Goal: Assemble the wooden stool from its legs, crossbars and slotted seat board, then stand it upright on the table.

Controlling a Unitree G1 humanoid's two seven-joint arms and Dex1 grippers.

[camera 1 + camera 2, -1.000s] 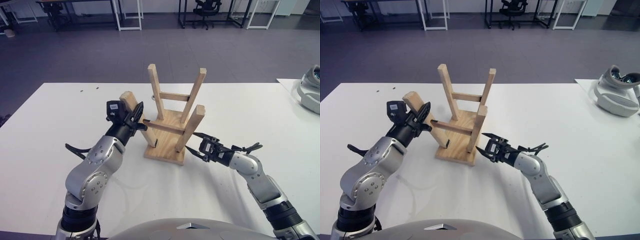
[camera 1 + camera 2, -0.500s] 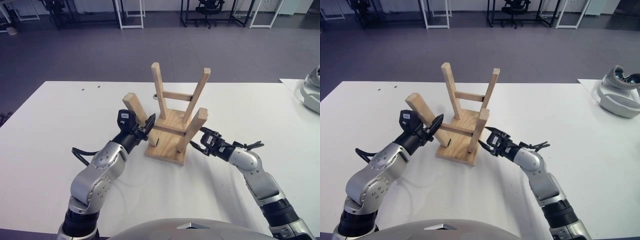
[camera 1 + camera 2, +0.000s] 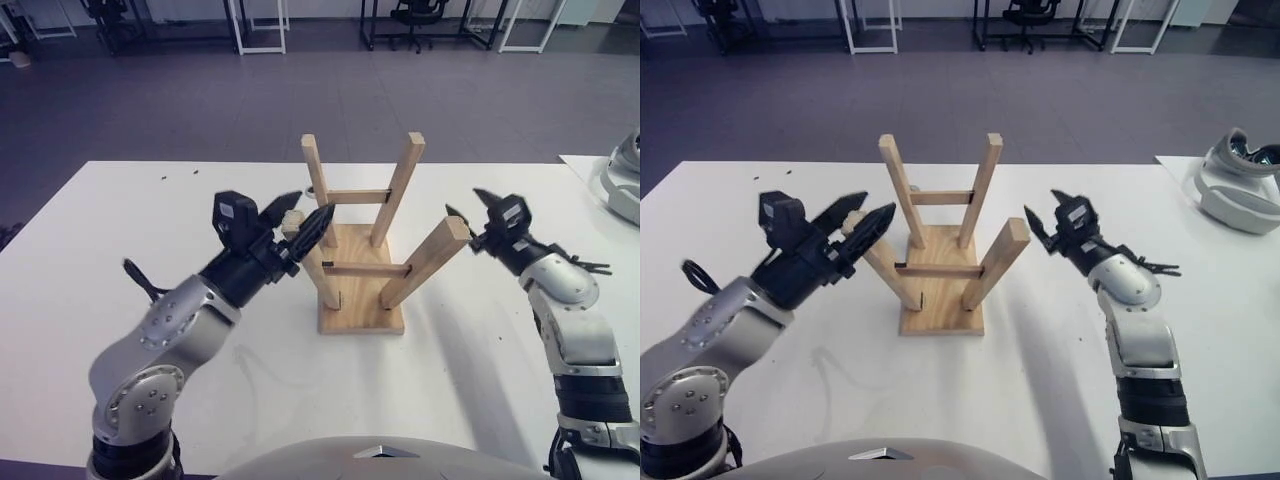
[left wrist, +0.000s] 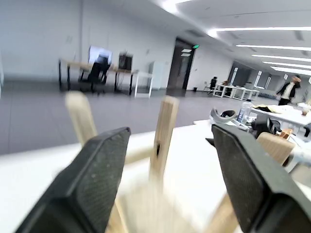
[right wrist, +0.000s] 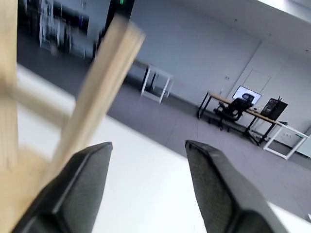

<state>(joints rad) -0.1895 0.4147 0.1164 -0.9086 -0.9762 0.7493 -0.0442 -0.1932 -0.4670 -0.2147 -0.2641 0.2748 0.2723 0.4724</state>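
1. The stool (image 3: pixel 361 312) stands inverted near the middle of the table (image 3: pixel 120 220), with its seat board flat on the surface and four legs pointing up. It has not yet been turned upright.
2. Your left gripper (image 3: pixel 314 205) hovers at the top of the near-left leg (image 3: pixel 320 265). Its fingers are spread wide and hold nothing.
3. Your right gripper (image 3: pixel 462 201) sits just beside the top of the near-right leg (image 3: pixel 425 265). Its fingers are also spread and empty.
4. Risk: both near legs splay outward, joined only by a thin crossbar (image 3: pixel 368 269). The joints may not be fully seated, so pulling on a leg tip could lever it out of the seat board.
5. Risk: if you grip high on the legs and one side lifts first, the stool will likely tip or slide. During the turn it could slip free and fall apart.
6. Risk: a wide swing to your right could reach the headset (image 3: pixel 622 185) at the table edge.
7. Writing: a small white label (image 3: pixel 231 212) sits on the left gripper's housing, and its print is too small to read.
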